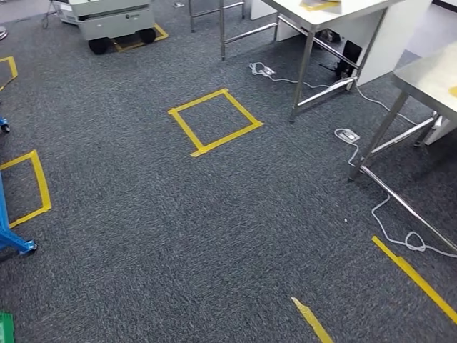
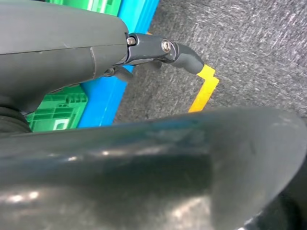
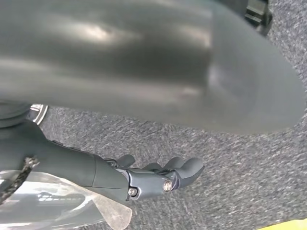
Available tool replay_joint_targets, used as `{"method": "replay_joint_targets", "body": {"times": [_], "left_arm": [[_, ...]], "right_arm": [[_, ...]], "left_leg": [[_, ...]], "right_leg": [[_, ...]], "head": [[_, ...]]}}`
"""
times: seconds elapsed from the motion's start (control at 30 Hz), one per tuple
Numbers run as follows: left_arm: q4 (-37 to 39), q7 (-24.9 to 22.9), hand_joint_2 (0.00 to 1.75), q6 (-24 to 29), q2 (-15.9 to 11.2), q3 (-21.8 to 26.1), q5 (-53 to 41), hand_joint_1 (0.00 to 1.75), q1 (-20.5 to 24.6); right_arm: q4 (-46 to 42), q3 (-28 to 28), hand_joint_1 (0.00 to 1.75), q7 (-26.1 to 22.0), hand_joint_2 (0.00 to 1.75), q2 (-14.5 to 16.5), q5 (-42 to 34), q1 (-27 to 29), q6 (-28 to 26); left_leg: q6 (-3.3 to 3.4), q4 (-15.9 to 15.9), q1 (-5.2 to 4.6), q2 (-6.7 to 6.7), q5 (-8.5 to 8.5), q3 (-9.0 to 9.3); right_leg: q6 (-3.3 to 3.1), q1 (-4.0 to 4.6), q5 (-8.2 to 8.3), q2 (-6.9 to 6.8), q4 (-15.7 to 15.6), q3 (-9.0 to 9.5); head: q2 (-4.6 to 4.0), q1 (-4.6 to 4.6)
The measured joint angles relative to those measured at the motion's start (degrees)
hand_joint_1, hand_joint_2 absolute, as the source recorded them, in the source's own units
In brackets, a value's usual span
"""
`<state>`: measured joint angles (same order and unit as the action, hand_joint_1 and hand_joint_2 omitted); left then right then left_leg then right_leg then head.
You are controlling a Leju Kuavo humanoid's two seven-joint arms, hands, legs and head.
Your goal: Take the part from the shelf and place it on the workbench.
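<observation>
In the right wrist view my right hand (image 3: 152, 179) hangs above the grey carpet with its fingers nearly straight. A clear, plastic-wrapped part (image 3: 65, 206) is tucked against its palm side, off the floor; how the thumb holds it is hidden. My left hand (image 2: 159, 50) hangs with its fingers stretched out and holds nothing. It is close to the blue shelf frame (image 2: 108, 91) with green crates (image 2: 58, 110). In the head view the steel workbench (image 1: 431, 75) stands at the right edge. A foot of the blue shelf (image 1: 8, 236) is at the left edge.
A white table (image 1: 323, 18) on steel legs stands at the back right. White cables (image 1: 350, 136) trail on the carpet around the bench legs. A yellow tape square (image 1: 216, 121) marks the middle floor, and a wheeled cart (image 1: 113, 21) stands at the back left.
</observation>
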<state>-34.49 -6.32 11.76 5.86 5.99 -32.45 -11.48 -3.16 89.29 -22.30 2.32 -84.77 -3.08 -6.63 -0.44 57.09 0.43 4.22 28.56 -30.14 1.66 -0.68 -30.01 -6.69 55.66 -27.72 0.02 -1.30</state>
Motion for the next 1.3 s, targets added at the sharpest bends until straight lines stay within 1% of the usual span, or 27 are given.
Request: {"method": "replay_joint_targets", "body": {"times": [0.07,0.1,0.13,0.17,0.2,0.23,0.27,0.3,0.33,0.37,0.43,0.5,0.57,0.6,0.67,0.7,0.73,0.77,0.83,0.97,1.03,1.1,1.13,1.17,1.23,1.27,1.3], "left_arm": [[0.08,0.13,0.00,0.03,-0.07,-0.15,0.24,0.00,-0.06],[0.11,0.26,0.00,0.03,-0.11,-0.19,0.53,0.00,-0.19],[0.13,0.46,0.00,0.04,-0.15,-0.21,0.96,0.00,-0.30],[0.13,0.73,0.00,0.05,-0.15,-0.21,1.55,0.00,-0.33],[0.12,1.02,0.00,0.04,-0.10,-0.22,2.20,0.00,-0.33],[0.12,1.28,0.00,0.04,-0.05,-0.24,2.83,0.00,-0.30],[0.11,1.49,0.00,0.03,0.01,-0.24,3.41,0.00,-0.31],[0.10,1.65,0.00,0.04,0.02,-0.24,3.86,0.00,-0.40],[0.10,1.75,0.00,0.09,0.02,-0.22,4.23,0.00,-0.50],[0.10,1.85,0.00,0.14,0.02,-0.21,4.58,0.00,-0.57],[0.08,2.08,0.00,0.18,0.10,-0.19,5.52,0.00,-0.56],[0.03,2.43,0.00,-0.13,0.21,-0.14,6.93,0.00,-0.45],[-0.01,2.84,0.00,-0.63,0.29,0.03,8.44,0.00,-0.56],[-0.01,3.05,0.00,-0.81,0.32,0.18,9.06,0.00,-0.68],[-0.01,3.41,0.00,-0.93,0.38,0.52,9.89,0.00,-0.71],[-0.01,3.59,0.00,-0.94,0.40,0.66,10.16,0.00,-0.59],[-0.01,3.75,0.00,-0.93,0.43,0.77,10.39,0.00,-0.43],[-0.01,3.91,0.00,-0.89,0.44,0.86,10.55,0.00,-0.33],[-0.01,4.22,0.00,-0.75,0.45,1.05,10.76,0.00,-0.40],[-0.01,4.40,0.00,-0.66,0.46,1.16,10.84,0.00,-0.53],[-0.05,5.68,0.00,-1.93,0.55,1.53,11.75,0.00,-0.47],[-0.09,7.81,0.00,-4.06,0.63,2.08,12.94,0.00,-0.56],[-0.09,8.57,0.00,-4.80,0.63,2.22,13.19,0.00,-0.66],[-0.09,9.15,0.00,-5.15,0.64,2.32,13.26,0.00,-0.68],[-0.09,9.80,0.00,-5.48,0.68,2.43,13.36,0.00,-0.48],[-0.09,10.07,0.00,-5.54,0.70,2.48,13.39,0.00,-0.36],[-0.09,10.46,0.00,-5.46,0.72,2.52,13.42,0.00,-0.30]], "right_arm": [[-0.40,0.01,0.00,0.04,0.00,-0.17,0.02,-0.23,-0.21],[-0.66,0.02,0.00,0.04,0.00,-0.29,0.03,-0.39,-0.48],[-1.03,0.02,0.00,0.04,0.00,-0.45,0.03,-0.50,-0.87],[-1.50,0.02,0.00,0.03,0.00,-0.71,0.02,-0.51,-1.45],[-2.14,0.02,0.00,0.03,0.00,-1.02,0.01,-0.42,-2.13],[-2.95,0.02,0.00,0.03,0.00,-1.31,0.00,-0.24,-2.85],[-3.80,0.02,0.00,0.03,0.00,-1.70,-0.02,-0.04,-3.62],[-4.75,0.02,0.00,0.04,0.00,-2.07,-0.04,0.12,-4.35],[-5.69,0.02,0.00,0.04,0.00,-2.53,-0.05,0.20,-5.08],[-6.62,0.01,0.00,0.04,0.00,-2.99,-0.07,0.23,-5.82],[-8.70,0.00,0.00,0.03,0.00,-4.07,-0.08,0.21,-7.34],[-11.14,-0.01,0.00,0.08,0.00,-5.22,-0.04,0.15,-9.15],[-14.16,-0.02,0.00,0.22,0.00,-6.40,0.02,0.08,-11.33],[-15.80,-0.02,0.00,0.31,0.00,-7.05,0.06,0.07,-12.36],[-18.59,-0.03,0.00,0.44,0.00,-8.19,0.14,0.14,-13.85],[-19.78,-0.03,0.00,0.50,0.00,-8.71,0.15,0.24,-14.31],[-20.81,-0.04,0.00,0.56,0.00,-9.22,0.15,0.35,-14.70],[-21.77,-0.04,0.00,0.63,0.00,-9.68,0.14,0.45,-15.08],[-23.44,-0.04,0.00,0.69,0.00,-10.37,0.14,0.51,-15.65],[-24.29,-0.04,0.00,0.70,0.00,-10.65,0.15,0.50,-15.93],[-26.73,-0.05,0.00,0.69,0.00,-11.76,0.26,0.42,-17.05],[-29.82,-0.07,0.00,0.57,0.00,-13.21,0.43,0.22,-18.27],[-30.50,-0.07,0.00,0.45,0.00,-13.54,0.48,0.15,-18.38],[-31.04,-0.08,0.00,0.32,0.00,-13.79,0.50,0.17,-18.41],[-31.84,-0.09,0.00,0.15,0.00,-14.19,0.50,0.37,-18.44],[-32.11,-0.09,0.00,0.10,0.00,-14.38,0.45,0.52,-18.49],[-32.36,-0.09,0.00,0.03,0.00,-14.56,0.32,0.66,-18.58]], "left_leg": [[0.78,-0.26,-0.17,-1.22,-0.09,-0.05],[1.15,-0.45,-0.14,-1.76,-0.24,0.02],[1.53,-0.64,-0.06,-2.36,-0.43,0.06],[1.89,-0.81,0.03,-2.97,-0.61,0.07],[2.11,-0.83,0.00,-3.63,-0.68,-0.06],[2.26,-0.82,-0.09,-4.43,-0.73,-0.19],[2.34,-0.80,-0.21,-5.27,-0.75,-0.26],[2.37,-0.79,-0.32,-6.14,-0.74,-0.24],[2.37,-0.77,-0.42,-7.05,-0.73,-0.16],[2.36,-0.76,-0.49,-7.93,-0.71,-0.02],[2.21,-0.68,-0.62,-9.59,-0.61,0.15],[1.72,-0.57,-0.56,-10.96,-0.55,-0.15],[0.96,-0.62,-0.31,-12.17,-0.69,-0.59],[0.65,-0.43,-0.23,-11.92,-0.57,-0.75],[0.16,2.44,-0.30,-9.17,1.32,-2.06],[-0.05,5.77,-0.28,-7.20,3.18,-3.65],[-0.32,9.87,-0.22,-5.87,5.17,-5.71],[-0.57,13.68,-0.08,-5.22,6.65,-7.64],[-0.87,17.11,0.13,-4.79,7.00,-9.36],[-0.95,16.53,0.19,-4.68,5.94,-9.05],[-0.11,8.27,-0.23,-2.47,2.79,-4.88],[1.15,-0.10,-0.57,-1.06,-0.47,-0.81],[1.52,-0.27,-0.49,-1.77,-0.63,-0.84],[1.83,-0.45,-0.34,-2.44,-0.81,-0.84],[2.23,-0.56,-0.21,-3.65,-0.90,-0.88],[2.34,-0.56,-0.23,-4.30,-0.85,-0.89],[2.41,-0.55,-0.25,-4.87,-0.78,-0.82]], "right_leg": [[0.75,-0.07,-0.17,-0.88,-0.22,0.55],[1.12,-0.19,-0.53,-0.30,-0.05,0.70],[1.39,-0.30,-1.45,1.11,1.07,0.21],[1.58,-0.38,-3.02,2.94,3.57,-0.98],[1.59,-0.40,-4.98,4.83,7.35,-2.80],[1.51,-0.39,-6.89,5.97,11.87,-5.06],[1.42,-0.36,-8.05,6.43,15.65,-7.13],[1.27,-0.35,-8.03,6.60,17.60,-8.42],[1.09,-0.33,-6.68,6.74,17.01,-8.57],[0.84,-0.33,-4.36,7.06,14.05,-7.59],[0.25,-0.36,0.03,9.31,5.66,-4.28],[-0.06,-0.33,1.08,11.08,1.13,-2.26],[-0.29,-0.20,0.82,10.45,0.46,-1.66],[-0.57,-0.21,0.98,9.78,0.21,-1.38],[-1.15,-0.32,1.20,8.22,-0.31,-1.01],[-1.38,-0.28,1.16,7.27,-0.42,-0.90],[-1.54,-0.18,1.02,6.33,-0.42,-0.86],[-1.62,-0.08,0.87,5.35,-0.41,-0.84],[-1.63,0.01,0.56,3.75,-0.39,-0.89],[-1.56,0.03,0.39,3.09,-0.39,-0.95],[-0.80,0.29,-0.43,1.06,-0.35,0.15],[0.35,0.43,-1.49,-0.90,-0.29,1.46],[0.65,0.26,-2.16,0.16,0.35,1.37],[0.88,0.13,-3.38,1.88,2.12,0.54],[1.09,-0.06,-7.10,5.51,9.56,-3.11],[1.16,-0.07,-8.62,6.24,13.95,-5.46],[1.22,-0.07,-9.16,6.53,17.06,-7.38]], "head": [[0.01,0.26],[0.01,0.30],[0.01,0.38],[0.01,0.50],[0.01,0.61],[0.01,0.66],[0.00,0.65],[0.00,0.65],[0.00,0.63],[0.00,0.63],[0.00,0.62],[0.01,0.64],[0.01,0.62],[0.01,0.61],[0.00,0.37],[0.00,0.26],[0.00,0.15],[0.01,0.11],[0.01,0.14],[0.00,0.15],[0.00,0.33],[0.01,0.49],[0.01,0.55],[0.01,0.63],[0.01,0.84],[0.01,0.88],[0.01,0.87]]}}
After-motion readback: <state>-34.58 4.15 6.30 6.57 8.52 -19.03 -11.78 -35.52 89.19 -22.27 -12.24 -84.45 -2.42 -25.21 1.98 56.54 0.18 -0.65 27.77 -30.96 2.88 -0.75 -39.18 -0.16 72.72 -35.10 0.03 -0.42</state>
